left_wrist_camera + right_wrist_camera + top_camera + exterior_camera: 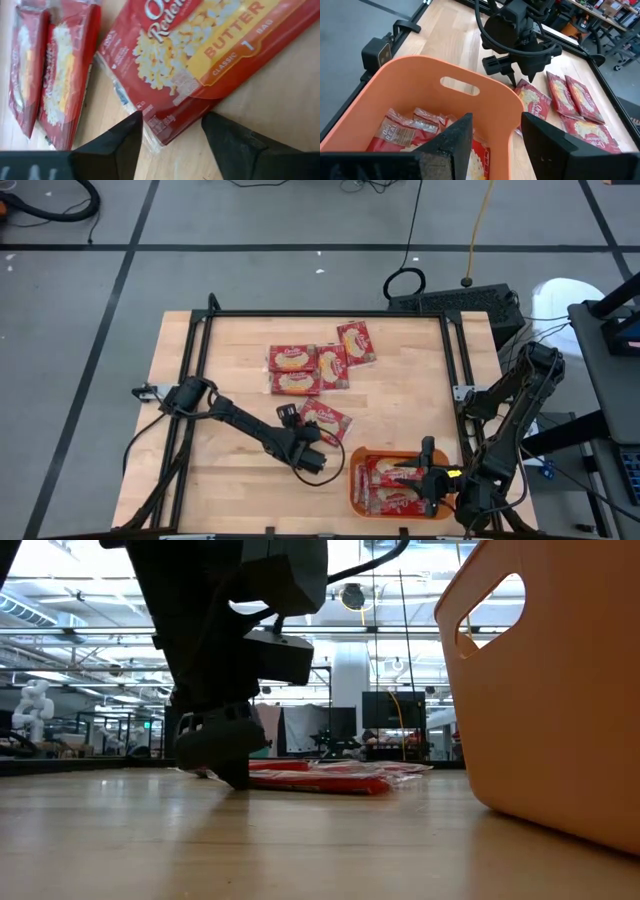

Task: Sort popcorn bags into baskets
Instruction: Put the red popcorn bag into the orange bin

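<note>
Popcorn bag (200,55) edge sits between our left gripper's (172,135) open fingers on the counter (230,350). Our right gripper (492,132) hovers open, empty, over the orange basket (420,75).

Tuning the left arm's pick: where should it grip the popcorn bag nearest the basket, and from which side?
Probably its near short edge, from above: the popcorn bag lies flat, apart from the others, and the open left gripper already straddles that edge.

Loose popcorn bags (312,370) lie mid-table — several more inside the basket (354,480).
</note>
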Available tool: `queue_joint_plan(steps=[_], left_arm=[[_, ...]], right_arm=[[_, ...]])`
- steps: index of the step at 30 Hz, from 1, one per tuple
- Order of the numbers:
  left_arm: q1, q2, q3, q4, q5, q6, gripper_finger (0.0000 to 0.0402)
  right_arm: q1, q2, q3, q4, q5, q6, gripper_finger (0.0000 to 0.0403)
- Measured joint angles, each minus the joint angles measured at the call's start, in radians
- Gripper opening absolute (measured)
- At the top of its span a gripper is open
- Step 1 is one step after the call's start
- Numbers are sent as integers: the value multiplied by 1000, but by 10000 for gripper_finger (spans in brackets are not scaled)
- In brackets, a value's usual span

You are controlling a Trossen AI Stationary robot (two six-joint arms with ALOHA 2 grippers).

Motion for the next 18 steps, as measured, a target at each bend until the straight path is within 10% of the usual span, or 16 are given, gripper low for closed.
queue_joint_plan(steps=[18], left_arm=[[42, 0, 1, 87, 70, 99, 8]], right_arm=[[0, 0, -30, 44, 1, -2, 160]])
